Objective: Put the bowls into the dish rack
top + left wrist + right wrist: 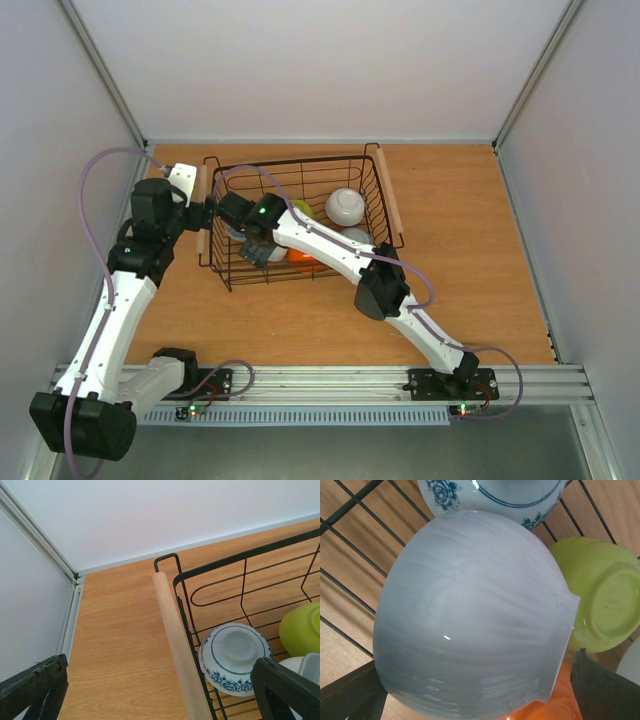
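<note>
White bowl (470, 615) sits between the right gripper's (475, 680) fingers, gripped or not I cannot tell. Tilted over the orange bowl (560, 705) at lower right, inside the dish rack (245, 555), it could slide if released. Left gripper (160, 680) gapes wide.

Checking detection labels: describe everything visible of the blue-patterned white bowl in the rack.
The blue-patterned bowl is small, round, glossy white, ceramic-looking, with thin blue rings and a blue floral band near its rim. It lies upside down, foot ring up, on the wire floor of the dish rack, close beside its wooden handle. The yellow-green bowl sits next to it; whether they touch is unclear.
</note>
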`<action>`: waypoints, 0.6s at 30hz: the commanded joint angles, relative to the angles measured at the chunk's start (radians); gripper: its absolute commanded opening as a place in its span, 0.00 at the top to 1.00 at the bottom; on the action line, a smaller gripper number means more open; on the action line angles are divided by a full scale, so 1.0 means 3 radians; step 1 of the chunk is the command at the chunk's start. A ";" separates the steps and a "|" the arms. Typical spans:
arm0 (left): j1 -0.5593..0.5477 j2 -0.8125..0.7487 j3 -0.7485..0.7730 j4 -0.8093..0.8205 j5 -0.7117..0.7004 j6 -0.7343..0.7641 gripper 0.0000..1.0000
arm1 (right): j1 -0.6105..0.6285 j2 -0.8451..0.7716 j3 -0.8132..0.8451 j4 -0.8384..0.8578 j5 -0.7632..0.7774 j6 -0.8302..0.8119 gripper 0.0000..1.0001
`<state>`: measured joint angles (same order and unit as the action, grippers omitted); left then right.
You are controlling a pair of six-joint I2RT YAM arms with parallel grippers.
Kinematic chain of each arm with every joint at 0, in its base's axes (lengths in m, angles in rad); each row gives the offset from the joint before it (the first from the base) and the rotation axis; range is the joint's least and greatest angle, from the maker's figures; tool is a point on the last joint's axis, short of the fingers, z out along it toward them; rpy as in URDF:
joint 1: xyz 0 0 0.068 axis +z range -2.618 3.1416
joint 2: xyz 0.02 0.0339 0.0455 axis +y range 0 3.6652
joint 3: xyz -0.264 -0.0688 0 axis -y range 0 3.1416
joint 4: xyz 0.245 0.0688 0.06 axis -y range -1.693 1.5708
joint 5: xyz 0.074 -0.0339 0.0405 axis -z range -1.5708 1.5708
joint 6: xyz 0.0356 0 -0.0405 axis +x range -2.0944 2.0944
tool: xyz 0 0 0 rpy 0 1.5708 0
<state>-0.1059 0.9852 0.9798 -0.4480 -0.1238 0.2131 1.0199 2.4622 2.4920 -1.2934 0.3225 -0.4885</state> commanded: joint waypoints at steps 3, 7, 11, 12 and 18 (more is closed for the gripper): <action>0.0015 -0.0022 -0.0050 0.0263 -0.0063 0.0013 0.01 | 0.0101 0.0013 0.0039 -0.0146 -0.0086 -0.0065 0.01; 0.0015 -0.0024 -0.0055 0.0285 -0.0092 0.0020 0.01 | 0.0140 -0.0038 0.0031 -0.0151 -0.0158 -0.0089 0.01; 0.0015 -0.0022 -0.0051 0.0302 -0.0113 0.0035 0.01 | 0.0196 -0.0134 -0.0013 -0.0135 -0.0226 -0.0100 0.01; 0.0014 -0.0026 -0.0050 0.0306 -0.0118 0.0038 0.01 | 0.0206 -0.0164 -0.0028 -0.0123 -0.0238 -0.0100 0.01; 0.0015 -0.0048 -0.0050 0.0305 -0.0134 0.0047 0.01 | 0.0226 -0.0294 -0.0123 -0.0059 -0.0285 -0.0100 0.01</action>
<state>-0.1051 0.9852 0.9794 -0.4286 -0.1539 0.2173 1.0519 2.4538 2.4699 -1.2942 0.2745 -0.4942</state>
